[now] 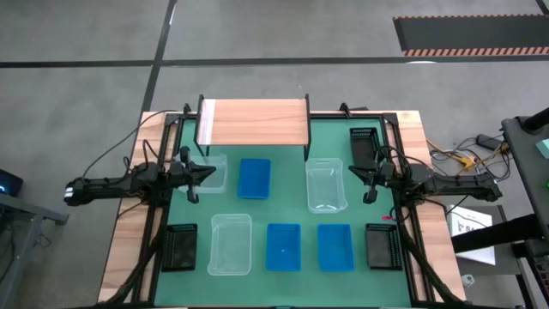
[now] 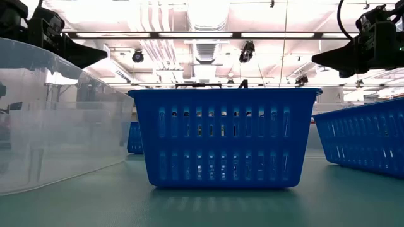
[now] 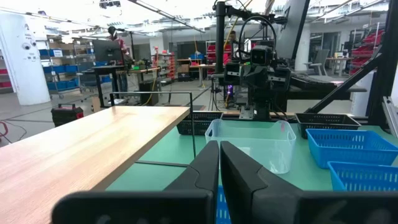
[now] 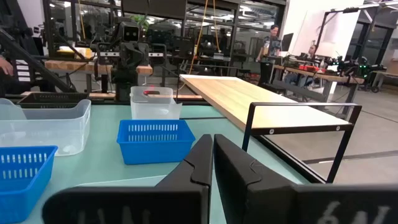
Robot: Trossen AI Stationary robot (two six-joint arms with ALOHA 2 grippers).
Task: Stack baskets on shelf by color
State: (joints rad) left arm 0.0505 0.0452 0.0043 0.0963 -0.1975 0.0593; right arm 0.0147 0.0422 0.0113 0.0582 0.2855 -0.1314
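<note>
- High view first: the shelf (image 1: 254, 122) sits at top centre of the green table (image 1: 292, 210), plank bare.
- Left gripper (image 1: 208, 172) hovers mid-left over a clear basket (image 1: 212, 174), fingers pinched together, holding nothing.
- Right gripper (image 1: 353, 171) mirrors it mid-right, just beside another clear basket (image 1: 325, 184), jaws pressed together and empty.
- Blue baskets (image 1: 254, 178) lie at centre and bottom; black baskets (image 1: 179, 248) sit in the bottom corners and upper right.
</note>
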